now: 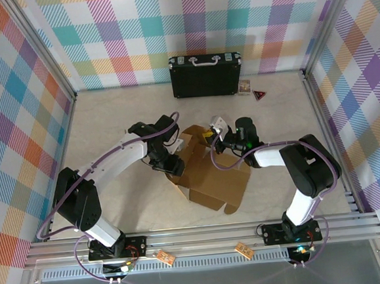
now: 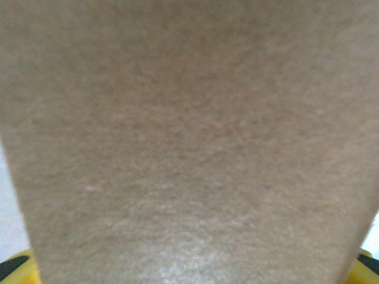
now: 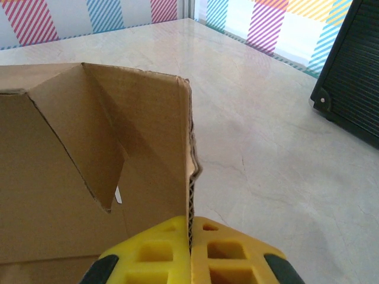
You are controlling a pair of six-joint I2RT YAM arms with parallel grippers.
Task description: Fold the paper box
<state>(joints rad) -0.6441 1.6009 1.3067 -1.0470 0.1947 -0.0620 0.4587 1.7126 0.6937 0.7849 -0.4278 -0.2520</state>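
The paper box (image 1: 216, 176) is brown corrugated cardboard, partly folded, lying mid-table with walls raised at its far side. My right gripper (image 1: 217, 136) reaches in from the right. In the right wrist view its yellow fingers (image 3: 190, 228) are shut on the edge of an upright wall of the paper box (image 3: 89, 177), with a loose flap hanging inside. My left gripper (image 1: 169, 165) sits at the box's left edge. In the left wrist view a flat cardboard panel (image 2: 189, 142) covers the gap between the jaws. The yellow fingertips (image 2: 16, 267) show far apart at the bottom corners.
A black hard case (image 1: 206, 75) with a silver handle stands at the back wall and also shows as a black case (image 3: 349, 89) in the right wrist view. A small card (image 1: 244, 86) and a red triangle (image 1: 259, 95) lie beside it. Metal rails (image 1: 197, 237) edge the near side.
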